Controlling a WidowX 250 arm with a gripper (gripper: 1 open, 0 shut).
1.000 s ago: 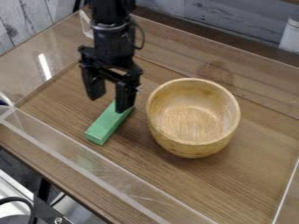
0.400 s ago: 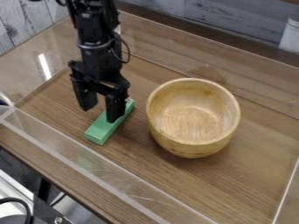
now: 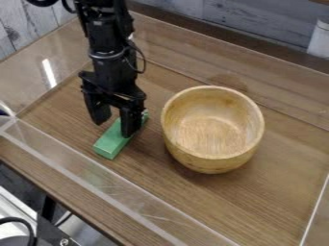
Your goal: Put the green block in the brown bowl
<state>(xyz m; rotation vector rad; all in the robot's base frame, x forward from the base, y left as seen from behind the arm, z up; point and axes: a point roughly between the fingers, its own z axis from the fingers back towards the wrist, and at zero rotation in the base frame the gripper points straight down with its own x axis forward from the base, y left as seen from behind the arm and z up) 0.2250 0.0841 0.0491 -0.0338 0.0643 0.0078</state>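
Green block on the wooden table, the gripper spread over it.
In the camera view, the green block point(image 3: 112, 144) is a flat, elongated bar of plain, matte bright green, with straight sides. It lies at a slant on the table point(image 3: 167, 207), just beside the left side of the brown bowl point(image 3: 214, 129) in the picture, outside it. The black gripper point(image 3: 113, 125) stands with its fingers spread, covering the block's far part; whether they touch it cannot be told. The bowl is round, light tan and thick-walled.
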